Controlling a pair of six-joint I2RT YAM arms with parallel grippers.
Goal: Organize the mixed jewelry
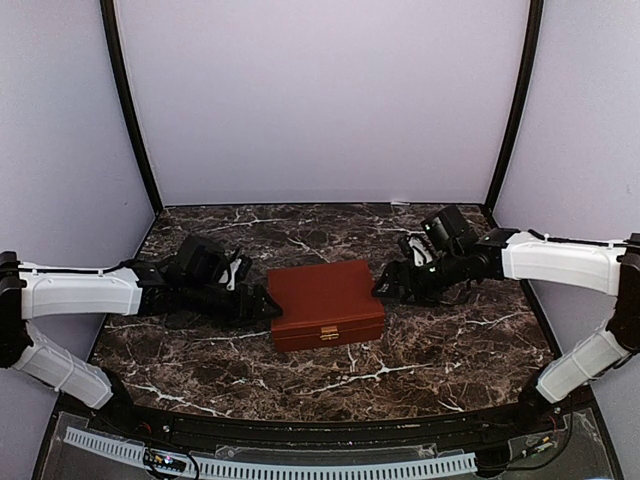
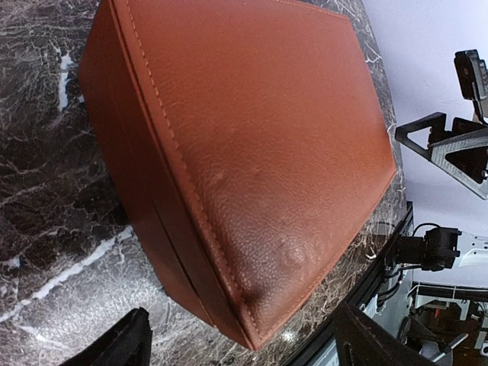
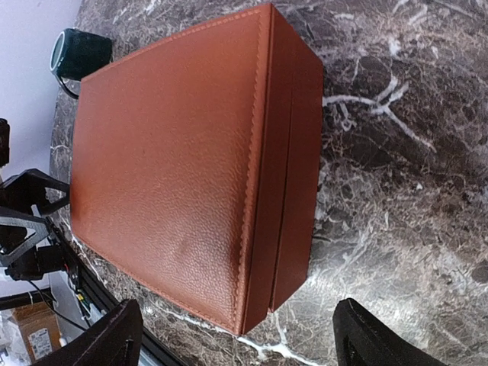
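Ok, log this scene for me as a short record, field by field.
surface: dark marble table
box: red-brown box, lid shut, mid-table, clasp facing the arms' bases
cup: dark green cup, on the table past the box, seen only from the right wrist
left arm: left fingers open, at the box's left side
right arm: right fingers open, at the box's right side
contact with box: cannot tell
jewelry: none in view

The box (image 1: 325,303) looks like pebbled red-brown leather with stitched edges, softly shiny; a brass-coloured metal clasp (image 1: 329,333) sits at its 6 o'clock side. The table (image 1: 450,350) is dark, white-veined, glossy marble-look stone.
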